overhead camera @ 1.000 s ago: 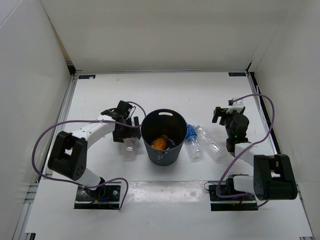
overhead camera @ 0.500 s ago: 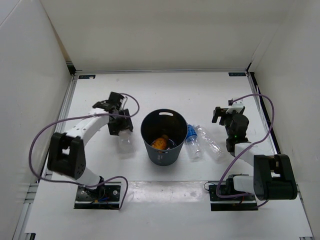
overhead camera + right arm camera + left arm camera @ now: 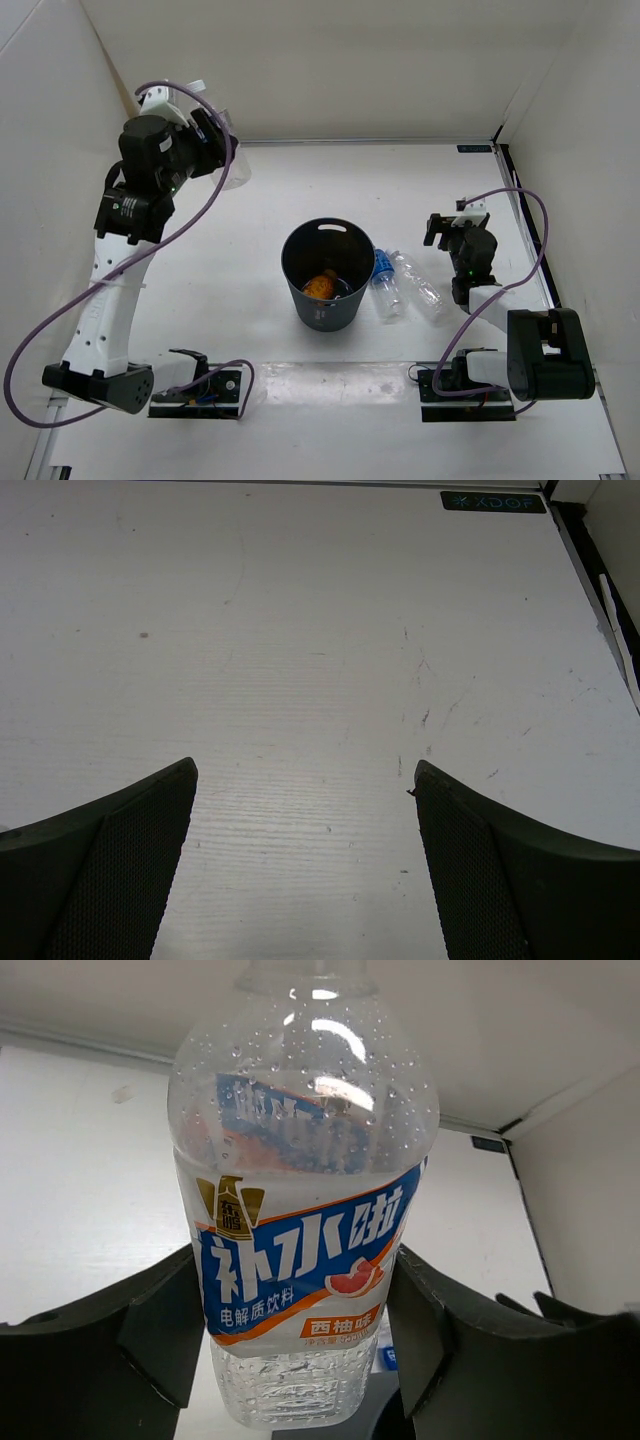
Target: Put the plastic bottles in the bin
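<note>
Just beside bin (image 3: pixel 325 312), blue-capped bottle (image 3: pixel 386 287), plain clear bottle (image 3: pixel 419 281), orange object (image 3: pixel 320 287) inside

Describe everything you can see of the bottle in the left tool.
The labelled bottle is clear plastic, droplets clinging inside its rounded shoulder. A white and blue label with orange trim, bold characters and a grapefruit-slice picture wraps its middle; the base below looks ribbed. Its cap is out of the wrist view. The left tool clamps it at label height, from both sides. The top view shows it held high at the far left, well away from the bin.
</note>
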